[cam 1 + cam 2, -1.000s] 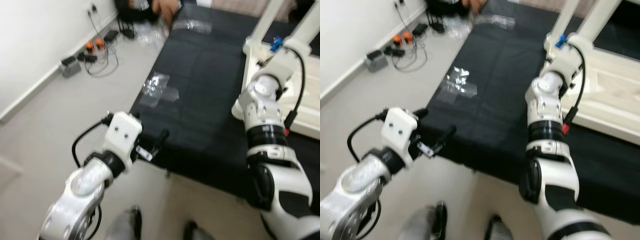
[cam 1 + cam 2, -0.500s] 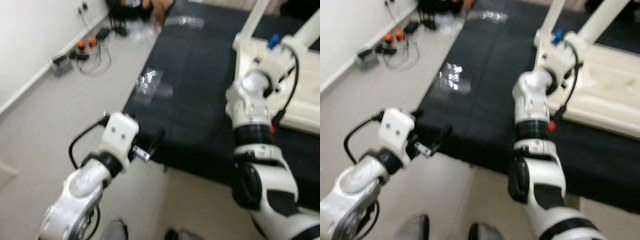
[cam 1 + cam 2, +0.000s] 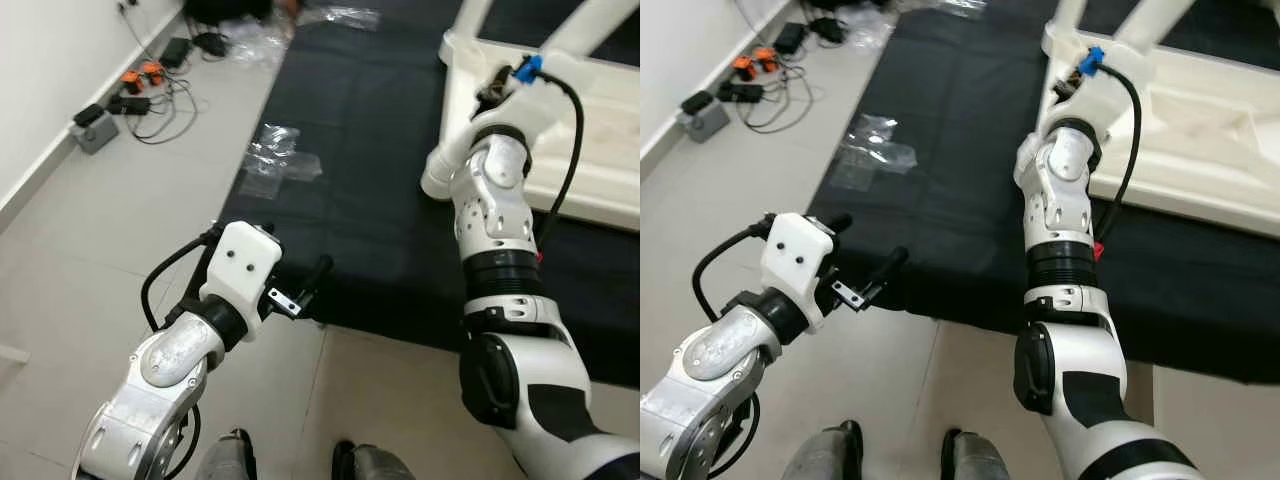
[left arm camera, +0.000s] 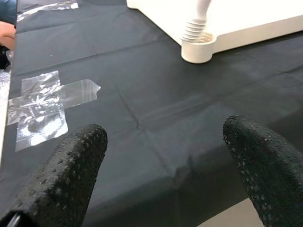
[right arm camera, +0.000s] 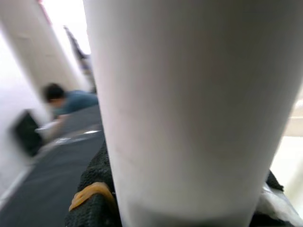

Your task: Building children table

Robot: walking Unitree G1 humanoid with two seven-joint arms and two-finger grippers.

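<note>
Right wrist view: our right gripper [image 5: 189,208] clamps the white table leg [image 5: 189,104]; our left gripper [image 4: 163,161] hangs wide apart over the black mat's [image 3: 370,150] near edge.

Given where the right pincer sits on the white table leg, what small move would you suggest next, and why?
Probably turn the white cylindrical table leg further into its socket. The right pincer is closed around it, and the left wrist view shows screw threads exposed above the round socket of the upturned white tabletop. The left pincer hovers open.

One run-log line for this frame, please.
right gripper: jaws shut on table leg | left gripper: jaws open, idle over black mat edge | table upside down
</note>
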